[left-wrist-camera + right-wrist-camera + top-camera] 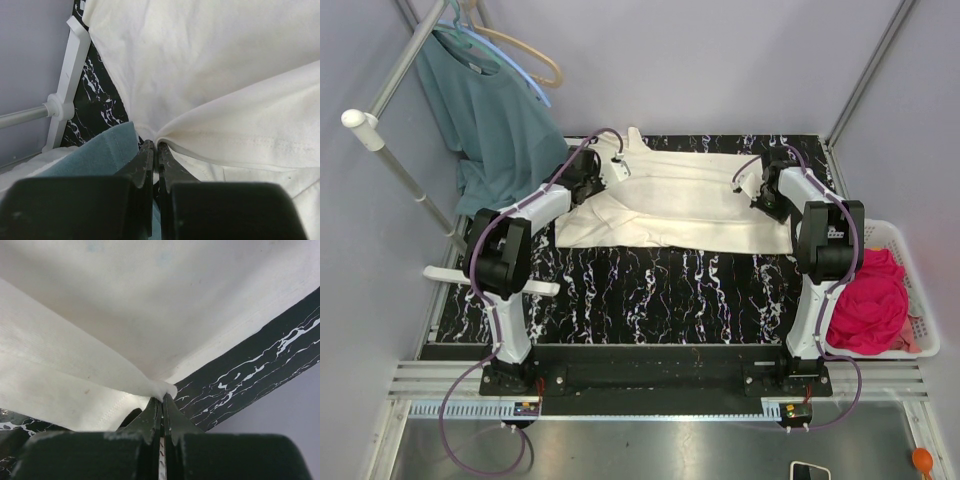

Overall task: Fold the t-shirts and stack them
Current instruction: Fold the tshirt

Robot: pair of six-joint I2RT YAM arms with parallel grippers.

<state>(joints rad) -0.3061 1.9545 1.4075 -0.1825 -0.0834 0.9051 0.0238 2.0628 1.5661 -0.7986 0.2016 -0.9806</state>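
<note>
The cream t-shirt (680, 205) lies spread across the far half of the black marbled table (650, 290), with one layer folded over along its length. My left gripper (605, 178) is at the shirt's left end, shut on a pinched fold of the cream cloth (210, 75). The left jaws (156, 146) stand closed, with cloth bunched at their tips. My right gripper (752, 190) is at the shirt's right end. Its tips (164, 397) are shut on a small tuft of the shirt's edge (125, 300). The magenta-pink t-shirt (868, 300) lies crumpled in a basket on the right.
A white plastic basket (912, 250) stands off the table's right edge. A teal shirt (490, 110) hangs from a rack at the back left, and its hem (100, 155) drapes close beside my left fingers. A white rail (70, 80) borders the table's left side.
</note>
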